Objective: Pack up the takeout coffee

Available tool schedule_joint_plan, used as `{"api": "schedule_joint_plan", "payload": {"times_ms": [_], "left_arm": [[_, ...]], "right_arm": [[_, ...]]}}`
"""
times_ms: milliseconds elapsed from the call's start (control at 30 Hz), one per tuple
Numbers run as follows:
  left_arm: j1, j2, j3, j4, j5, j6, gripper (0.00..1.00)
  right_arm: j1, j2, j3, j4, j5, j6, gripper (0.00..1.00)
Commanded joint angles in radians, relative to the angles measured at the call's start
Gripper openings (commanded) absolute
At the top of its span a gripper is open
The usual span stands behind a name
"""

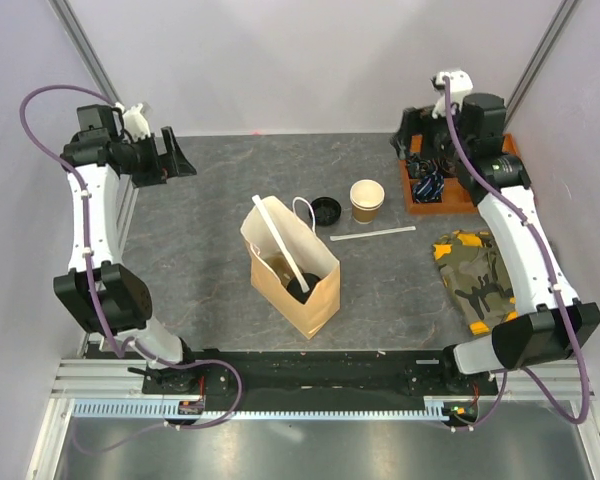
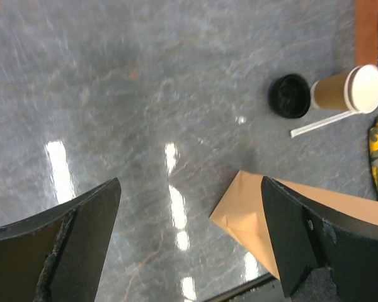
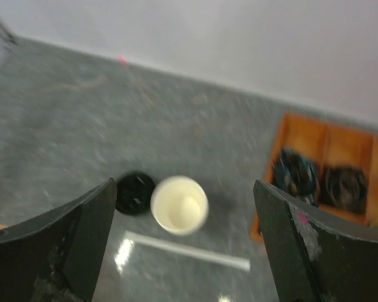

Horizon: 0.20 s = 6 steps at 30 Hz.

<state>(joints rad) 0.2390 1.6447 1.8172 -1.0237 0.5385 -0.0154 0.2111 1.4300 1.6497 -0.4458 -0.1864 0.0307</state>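
Grey stone-patterned table (image 1: 210, 200), pale walls behind and to both sides.

1. Cups (image 1: 367, 200): 2 tan kraft takeout cups with white insides, one nested in the other. They stand upright and uncovered, right of centre toward the far side.
2. Lid (image 1: 326, 210): 1 round black lid, flat on the table just beside the cups on their left.
3. White stick (image 1: 373, 234): a thin strip lying flat just in front of the cups, running left to right.
4. Paper bag (image 1: 290, 268): tall, tan, with white handles. It stands open at the table's centre, nearer the arms than the cups and lid.
5. Dark round shape (image 1: 298, 288): sits low inside the bag (too hidden to name).
6. Orange tray (image 1: 417, 204): at the far right edge, with dark packets in its compartments.
7. Camouflage cloth (image 1: 475, 275): crumpled, on the right, in front of the tray.
8. Left gripper (image 2: 190, 182): raised at the far left, well apart from every item. Jaws spread wide with nothing between them.
9. Right gripper (image 3: 184, 189): raised at the far right by the tray. Jaws spread wide and holding nothing; its wrist view shows the cups and lid on the table below the gap, untouched.
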Motion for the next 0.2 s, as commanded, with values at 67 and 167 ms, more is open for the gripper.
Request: {"api": "schedule_joint_plan", "payload": {"times_ms": [67, 167], "left_arm": [[-0.006, -0.036, -0.119, 0.022, 0.002, 0.072, 1.00], [-0.004, -0.023, -0.098, 0.031, -0.018, 0.071, 1.00]], "right_arm": [[-0.136, -0.049, -0.168, -0.096, -0.048, 0.009, 0.98], [-0.165, -0.045, -0.174, -0.097, -0.050, 0.011, 0.98]]}}
